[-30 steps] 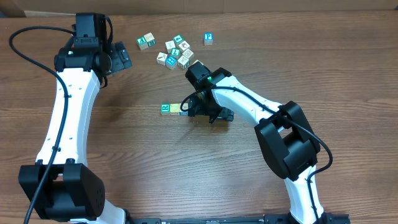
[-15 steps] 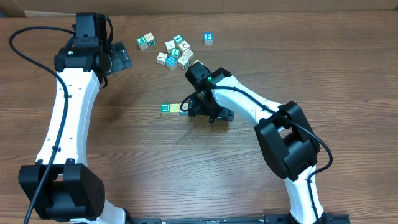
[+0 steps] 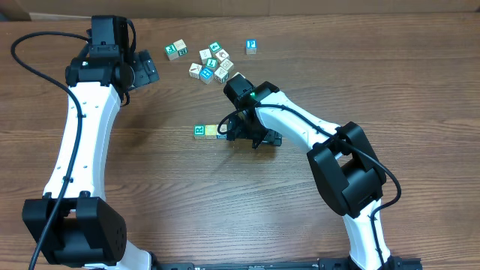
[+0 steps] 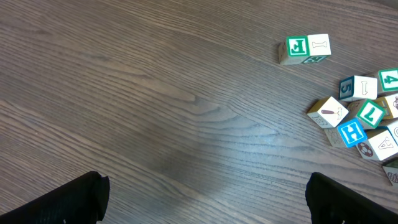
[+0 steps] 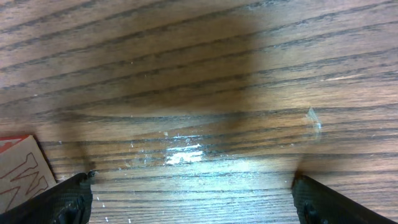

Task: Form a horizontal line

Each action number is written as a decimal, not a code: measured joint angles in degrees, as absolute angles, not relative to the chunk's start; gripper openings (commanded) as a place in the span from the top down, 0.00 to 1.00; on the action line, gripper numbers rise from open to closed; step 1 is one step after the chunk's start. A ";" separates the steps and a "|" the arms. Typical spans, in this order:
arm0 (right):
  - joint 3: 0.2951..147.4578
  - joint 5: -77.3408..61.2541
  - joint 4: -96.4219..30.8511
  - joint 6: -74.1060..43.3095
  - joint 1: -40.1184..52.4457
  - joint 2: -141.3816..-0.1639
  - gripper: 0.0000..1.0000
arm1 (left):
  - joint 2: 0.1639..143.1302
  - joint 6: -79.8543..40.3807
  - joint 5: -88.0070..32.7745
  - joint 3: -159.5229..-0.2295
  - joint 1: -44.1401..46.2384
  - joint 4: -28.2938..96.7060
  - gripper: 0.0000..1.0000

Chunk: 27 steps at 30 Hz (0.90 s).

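Three letter blocks (image 3: 205,131) lie side by side in a short row at mid-table. My right gripper (image 3: 251,136) is open and empty, low over the wood just right of the row. In the right wrist view, a block with a red letter (image 5: 18,171) shows at the left edge beside the left finger, with bare wood between the fingers (image 5: 193,199). A pile of several blocks (image 3: 211,64) sits at the back, with one blue block (image 3: 251,46) apart to its right. My left gripper (image 3: 146,71) is open and empty, left of the pile, which also shows in the left wrist view (image 4: 357,121).
A pair of blocks (image 3: 176,50) lies left of the pile, seen also in the left wrist view (image 4: 305,50). The wooden table (image 3: 150,187) runs wide toward the front.
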<state>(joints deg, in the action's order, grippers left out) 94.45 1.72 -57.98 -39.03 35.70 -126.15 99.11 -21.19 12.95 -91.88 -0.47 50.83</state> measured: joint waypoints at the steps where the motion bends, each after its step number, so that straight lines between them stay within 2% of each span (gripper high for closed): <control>1: 94.45 1.72 -57.98 -39.03 35.70 -126.15 0.00 | 99.11 -21.17 12.93 -91.88 -0.47 50.83 0.00; 21: 94.45 1.74 -58.08 -39.00 35.70 -126.17 0.01 | 99.11 -21.19 12.93 -91.88 -0.47 50.83 0.00; 27: 95.68 1.52 -63.24 -39.00 35.68 -126.17 0.04 | 99.11 -21.19 12.95 -91.88 -0.47 50.81 0.00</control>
